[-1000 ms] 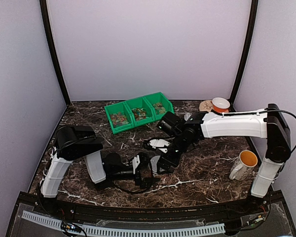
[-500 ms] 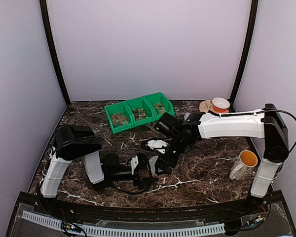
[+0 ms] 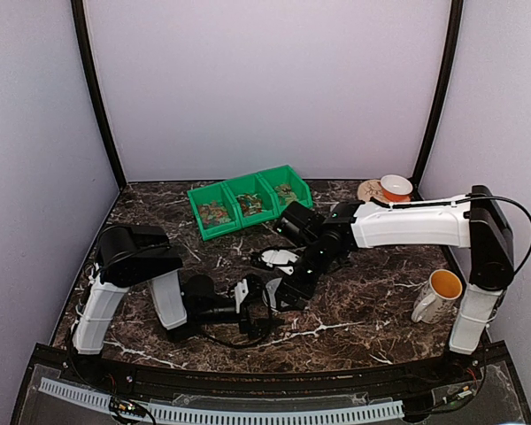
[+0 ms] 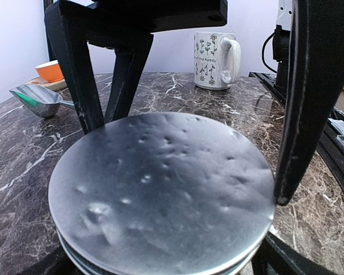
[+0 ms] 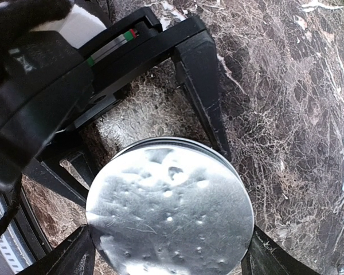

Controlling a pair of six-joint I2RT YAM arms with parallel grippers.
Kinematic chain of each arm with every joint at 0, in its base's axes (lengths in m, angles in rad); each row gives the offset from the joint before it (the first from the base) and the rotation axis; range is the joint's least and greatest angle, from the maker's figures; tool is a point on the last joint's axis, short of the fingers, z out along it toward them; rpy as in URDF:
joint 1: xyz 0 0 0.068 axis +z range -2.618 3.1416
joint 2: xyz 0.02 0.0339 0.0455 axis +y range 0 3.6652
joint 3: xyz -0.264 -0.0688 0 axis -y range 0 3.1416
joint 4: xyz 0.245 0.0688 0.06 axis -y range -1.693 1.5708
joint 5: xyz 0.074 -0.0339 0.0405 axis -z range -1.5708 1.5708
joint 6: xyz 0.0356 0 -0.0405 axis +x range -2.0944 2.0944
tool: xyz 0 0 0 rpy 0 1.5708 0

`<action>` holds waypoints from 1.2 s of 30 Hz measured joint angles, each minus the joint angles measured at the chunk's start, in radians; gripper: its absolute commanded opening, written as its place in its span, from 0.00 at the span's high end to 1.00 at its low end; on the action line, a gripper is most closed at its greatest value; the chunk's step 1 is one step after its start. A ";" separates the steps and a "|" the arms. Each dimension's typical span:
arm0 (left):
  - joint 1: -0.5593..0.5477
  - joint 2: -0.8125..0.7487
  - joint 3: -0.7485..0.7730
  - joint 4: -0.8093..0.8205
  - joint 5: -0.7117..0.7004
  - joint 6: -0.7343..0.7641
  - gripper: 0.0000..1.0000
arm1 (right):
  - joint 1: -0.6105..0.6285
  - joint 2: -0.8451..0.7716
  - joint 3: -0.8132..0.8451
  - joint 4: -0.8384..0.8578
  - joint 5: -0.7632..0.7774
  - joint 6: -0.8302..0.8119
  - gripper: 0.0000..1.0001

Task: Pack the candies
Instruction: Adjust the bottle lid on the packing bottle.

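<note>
In green bins [image 3: 221, 228], the candies [image 3: 214, 211] are tiny mixed-colour specks.

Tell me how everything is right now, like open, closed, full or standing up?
jar, closed, standing upright
left claw, wide around the jar, grip unclear
right claw, wide around the jar's top, grip unclear
candies, loose in the green bins
mug, upright
orange bowl, upright
scoop, lying flat
</note>
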 measured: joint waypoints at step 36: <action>0.004 0.037 0.068 -0.012 0.057 -0.005 0.07 | -0.010 -0.023 -0.055 0.091 0.010 0.069 0.10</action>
